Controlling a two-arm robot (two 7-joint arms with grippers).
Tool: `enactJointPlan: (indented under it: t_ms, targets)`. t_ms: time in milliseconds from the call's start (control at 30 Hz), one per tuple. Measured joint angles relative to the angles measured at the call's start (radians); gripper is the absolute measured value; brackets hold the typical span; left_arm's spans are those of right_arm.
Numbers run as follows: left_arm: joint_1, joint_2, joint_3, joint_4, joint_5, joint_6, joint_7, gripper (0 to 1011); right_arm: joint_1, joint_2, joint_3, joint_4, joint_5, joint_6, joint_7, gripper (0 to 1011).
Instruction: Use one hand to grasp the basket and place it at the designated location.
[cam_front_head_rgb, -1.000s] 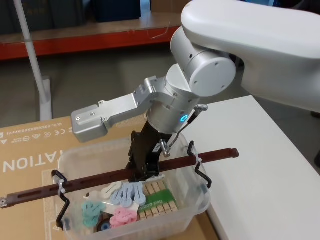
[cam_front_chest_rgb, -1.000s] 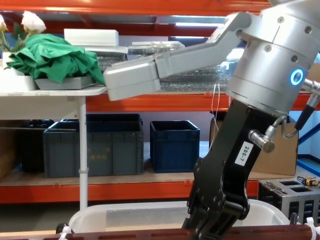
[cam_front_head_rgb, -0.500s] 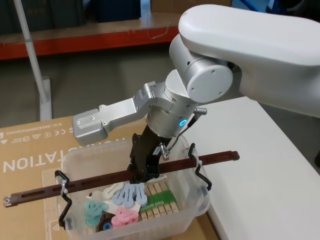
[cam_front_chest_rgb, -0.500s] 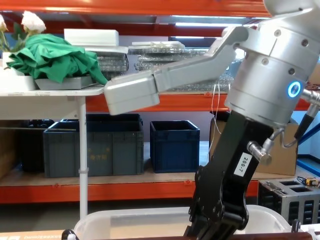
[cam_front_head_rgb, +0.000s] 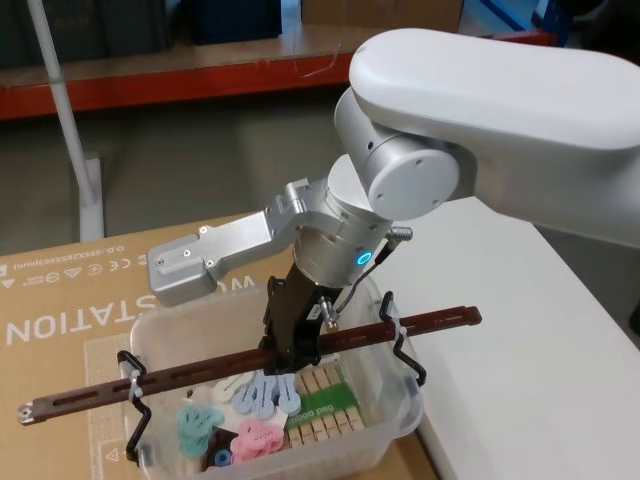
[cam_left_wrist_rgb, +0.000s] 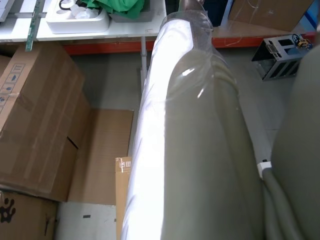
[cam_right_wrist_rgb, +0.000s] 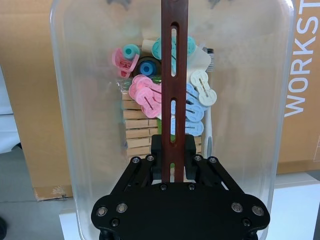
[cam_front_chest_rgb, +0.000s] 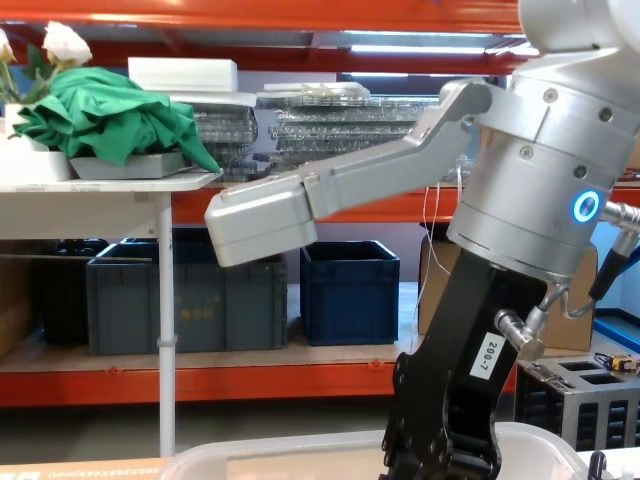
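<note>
One translucent basket hangs over cardboard, its right wall just beside the table edge. I see my right gripper clamped on its brown handle.

Basket whitish translucent; handle reddish-brown (slotted); pegs pink, blue.

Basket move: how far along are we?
Done: the black two-finger right gripper is shut on the reddish-brown rod handle near mid-length. In hand: the translucent whitish plastic basket is over the brown cardboard box, beside the white table; lifted or not, cannot tell. Left: finish setting it down here, release.
</note>
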Motion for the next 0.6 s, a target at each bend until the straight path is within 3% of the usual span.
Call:
enactJointPlan:
  t_ms: [600]
  targets:
    - [0.0,0.0,0.0,0.0,0.0,0.0,0.0,0,-0.001,-0.005,-0.007,0.005,-0.005,0.001,0.002,239]
